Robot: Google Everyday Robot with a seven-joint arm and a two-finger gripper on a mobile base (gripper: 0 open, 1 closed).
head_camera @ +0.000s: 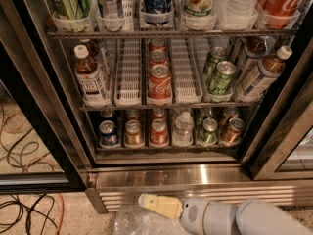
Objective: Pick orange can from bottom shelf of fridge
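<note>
Hand (pixel 155 204) hung low before the fridge's (pixel 195 176) steel base, pointing left, my arm (pixel 244 219) lying level behind it, over crumpled clear plastic (pixel 139 223). Clenched or released: could not tell. It held nothing I could see. Orange can (pixel 231 131) stood at the front right corner of the bottom-shelf bench (pixel 166 150), beside a green can (pixel 209 131), well apart from my hand.

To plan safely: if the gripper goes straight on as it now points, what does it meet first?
The gripper, low before the fridge, points left. It would probably meet the left corner of the louvred base first; depth is unclear.
</note>
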